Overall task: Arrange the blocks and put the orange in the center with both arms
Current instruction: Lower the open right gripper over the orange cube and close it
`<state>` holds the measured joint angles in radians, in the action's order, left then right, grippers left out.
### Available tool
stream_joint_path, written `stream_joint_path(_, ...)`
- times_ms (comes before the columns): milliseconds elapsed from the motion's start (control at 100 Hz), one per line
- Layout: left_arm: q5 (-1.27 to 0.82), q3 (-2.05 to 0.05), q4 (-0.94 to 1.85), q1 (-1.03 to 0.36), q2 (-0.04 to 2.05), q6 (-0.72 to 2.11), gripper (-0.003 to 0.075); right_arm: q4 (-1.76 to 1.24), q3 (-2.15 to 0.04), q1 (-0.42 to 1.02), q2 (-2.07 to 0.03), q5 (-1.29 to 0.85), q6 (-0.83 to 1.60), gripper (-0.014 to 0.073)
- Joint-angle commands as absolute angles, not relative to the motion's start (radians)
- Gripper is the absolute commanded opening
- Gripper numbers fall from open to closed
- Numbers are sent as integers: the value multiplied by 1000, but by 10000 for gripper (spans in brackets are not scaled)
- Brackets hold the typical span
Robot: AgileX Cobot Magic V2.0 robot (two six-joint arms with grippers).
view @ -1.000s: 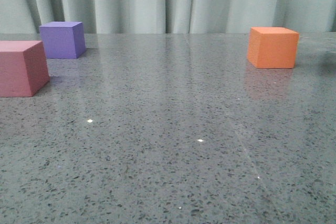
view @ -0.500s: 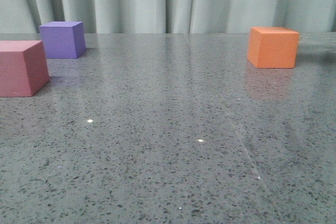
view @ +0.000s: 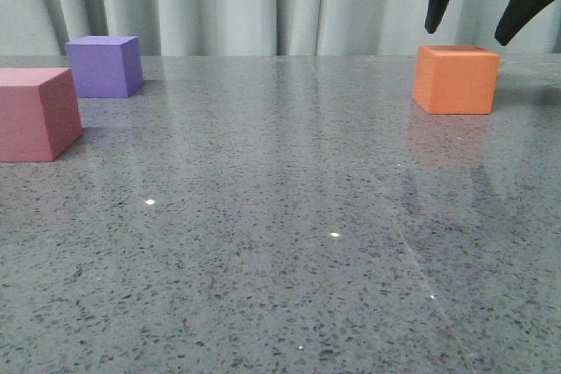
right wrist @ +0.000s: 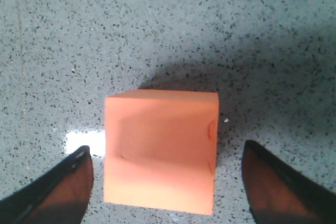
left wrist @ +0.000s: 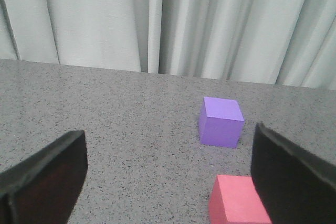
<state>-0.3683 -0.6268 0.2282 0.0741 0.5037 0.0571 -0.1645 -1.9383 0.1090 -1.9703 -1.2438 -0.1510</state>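
Observation:
The orange cube (view: 456, 79) rests on the table at the back right. Just above it hangs my right gripper (view: 470, 31), open, its two dark fingertips spread wider than the cube and not touching it. Seen from the right wrist, the orange cube (right wrist: 160, 150) lies between the open fingers (right wrist: 58, 184). The purple cube (view: 105, 66) stands at the back left and the pinkish-red cube (view: 37, 113) sits nearer, at the left edge. In the left wrist view my left gripper (left wrist: 168, 174) is open and empty, well short of the purple cube (left wrist: 221, 121) and the pinkish-red cube (left wrist: 236, 200).
The blocks stand on a grey speckled stone tabletop (view: 280, 243). A pale pleated curtain (view: 263, 2) hangs right behind its far edge.
My right gripper has come down from above the picture to just over the orange cube. The three cubes have not moved.

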Motion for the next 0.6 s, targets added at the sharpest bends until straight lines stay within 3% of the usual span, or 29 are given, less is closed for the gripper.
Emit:
stream_joint_path(0,-283,-658,241,70,514,61,598,-165,-1972,110,-1924,-1264,-152,580)
stream_joint_path(590,-283,-658,219,70,514,61,598,-202,-1972,111,-2007,-1263,-152,580)
